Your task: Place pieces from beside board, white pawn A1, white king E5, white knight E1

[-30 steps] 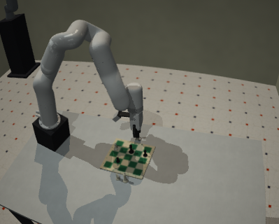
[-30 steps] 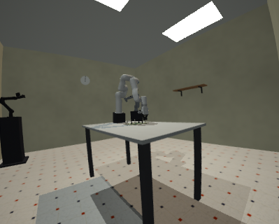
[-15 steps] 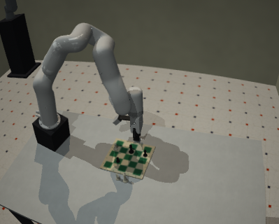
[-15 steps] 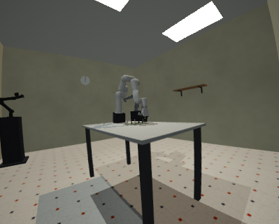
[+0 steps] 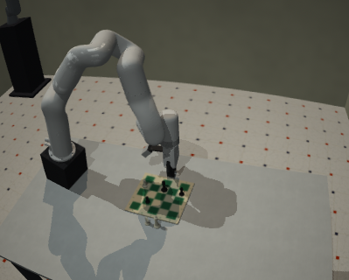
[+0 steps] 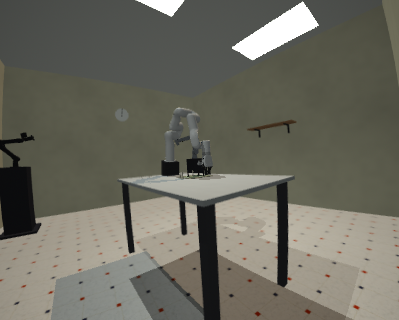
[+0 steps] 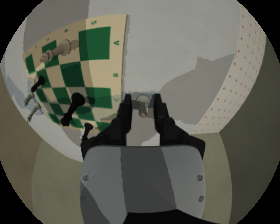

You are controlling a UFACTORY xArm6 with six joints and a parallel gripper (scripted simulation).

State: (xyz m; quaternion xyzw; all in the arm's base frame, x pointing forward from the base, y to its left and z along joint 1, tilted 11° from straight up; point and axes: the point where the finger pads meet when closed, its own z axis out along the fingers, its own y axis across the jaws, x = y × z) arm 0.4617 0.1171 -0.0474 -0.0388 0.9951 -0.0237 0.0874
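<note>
Black fingers of the end effector (image 5: 171, 174) (image 6: 206, 173) (image 7: 143, 98) stand partly open, gripping nothing; the wrist view shows a white piece (image 7: 143, 104) between them, beside the board (image 5: 163, 204) (image 7: 118, 60). Two other white pieces (image 5: 157, 224) stand on the counter (image 5: 272, 219) (image 6: 206, 189) (image 7: 158, 45) near the opposite edge.

I'm standing in what is looking like a robotics lab: a white robot arm (image 5: 134, 74) (image 6: 193, 131) is reaching over a plain table (image 5: 268, 210) (image 6: 206, 189), a second, dark arm (image 6: 8, 145) is perching on a black pedestal (image 5: 23, 57) (image 6: 17, 200), and ceiling light panels (image 6: 276, 31) are glowing above.
</note>
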